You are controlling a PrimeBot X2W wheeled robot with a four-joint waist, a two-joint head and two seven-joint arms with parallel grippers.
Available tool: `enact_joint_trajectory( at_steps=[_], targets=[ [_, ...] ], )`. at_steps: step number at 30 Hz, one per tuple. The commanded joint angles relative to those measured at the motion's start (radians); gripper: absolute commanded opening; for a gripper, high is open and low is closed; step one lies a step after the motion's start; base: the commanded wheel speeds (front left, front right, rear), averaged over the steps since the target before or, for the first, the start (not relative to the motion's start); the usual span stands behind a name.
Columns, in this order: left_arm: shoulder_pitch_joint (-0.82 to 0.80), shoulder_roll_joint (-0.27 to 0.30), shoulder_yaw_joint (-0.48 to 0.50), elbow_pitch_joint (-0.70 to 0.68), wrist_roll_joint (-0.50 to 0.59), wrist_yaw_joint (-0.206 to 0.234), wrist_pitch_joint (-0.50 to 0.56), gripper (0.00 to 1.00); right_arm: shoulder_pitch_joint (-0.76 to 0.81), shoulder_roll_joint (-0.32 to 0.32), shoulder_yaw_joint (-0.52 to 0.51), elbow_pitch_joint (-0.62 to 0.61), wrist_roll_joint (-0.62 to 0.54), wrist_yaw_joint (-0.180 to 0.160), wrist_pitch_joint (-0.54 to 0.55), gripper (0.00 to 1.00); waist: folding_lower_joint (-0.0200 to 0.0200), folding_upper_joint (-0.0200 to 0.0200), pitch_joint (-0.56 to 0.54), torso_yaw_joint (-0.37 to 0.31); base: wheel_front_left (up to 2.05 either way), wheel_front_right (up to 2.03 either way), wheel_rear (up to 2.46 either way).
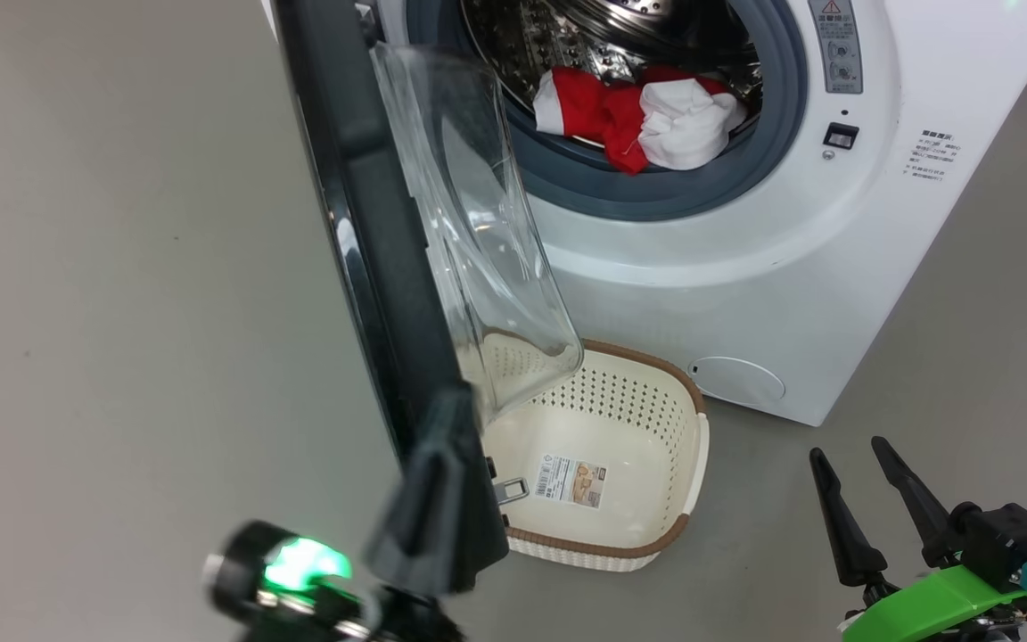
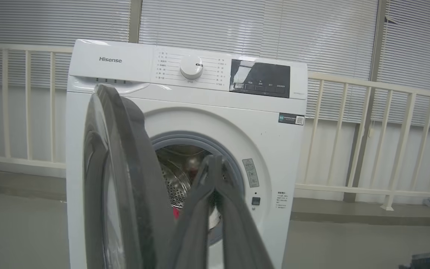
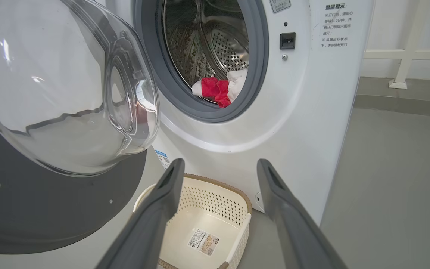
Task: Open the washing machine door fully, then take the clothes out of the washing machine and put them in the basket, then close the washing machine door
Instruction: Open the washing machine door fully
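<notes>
The washing machine door (image 1: 362,223) stands swung out to the left of the opening, edge-on in the head view, its clear glass bowl hanging over the basket (image 1: 603,547). The clothes (image 1: 620,116), red with a bunched white piece, lie at the front lip of the steel drum against the grey gasket of the washing machine (image 1: 745,294). The basket sits on the floor just in front of the machine, with only a paper label (image 1: 571,481) on its floor; the label's print is too small to read. The left wrist view shows "Hisense" (image 2: 110,59) on the top panel, beside a white dial (image 2: 191,67) and a dark display, and a small sticker with a QR code (image 2: 291,118). Chinese notes headed "温馨提示" (image 3: 339,6) are printed beside the door latch. The left gripper (image 1: 429,499) has its fingers pressed together on nothing, at the door's lower edge; contact cannot be told. The right gripper (image 1: 848,448) hangs spread wide and empty, off to the right of the basket.
</notes>
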Motion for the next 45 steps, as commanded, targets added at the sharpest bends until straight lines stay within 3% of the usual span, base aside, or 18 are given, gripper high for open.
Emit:
enact_joint_trajectory(
  at_steps=[1, 8, 13, 21, 33, 45],
  targets=[
    [-0.025, 0.008, -0.002, -0.007, -0.007, -0.008, -0.005, 0.00, -0.013, -0.011, 0.021, -0.024, -0.013, 0.007, -0.007, 1.00, 0.0000, 0.0000, 0.002, -0.002, 0.00, 0.00, 0.00],
    [-0.005, 0.008, -0.144, 0.206, -0.101, -0.048, -0.005, 0.00, -0.023, -0.011, 0.036, -0.020, -0.012, 0.007, -0.007, 1.00, 0.0000, 0.0000, 0.007, -0.010, 0.00, 0.00, 0.00],
    [-0.023, 0.008, -0.128, 0.340, -0.165, -0.042, -0.005, 0.00, -0.028, -0.011, 0.035, -0.018, -0.010, 0.007, -0.007, 1.00, 0.0000, 0.0000, 0.010, -0.013, 0.00, 0.00, 0.00],
    [-0.038, 0.008, -0.072, 0.396, -0.206, -0.028, -0.005, 0.00, -0.029, -0.012, 0.033, -0.018, -0.010, 0.007, -0.007, 1.00, 0.0000, 0.0000, 0.010, -0.007, 0.00, 0.00, 0.00],
    [0.010, 0.008, 0.092, 0.402, -0.181, 0.020, -0.005, 0.00, -0.022, -0.004, 0.041, -0.017, -0.012, 0.007, -0.007, 1.00, 0.0000, 0.0000, 0.000, 0.013, 0.00, 0.00, 0.00],
    [0.025, 0.008, 0.330, 0.418, -0.134, 0.032, -0.005, 0.00, -0.023, -0.010, 0.059, -0.018, -0.010, 0.007, -0.007, 1.00, 0.0000, 0.0000, 0.004, 0.009, 0.00, 0.00, 0.00]
  ],
)
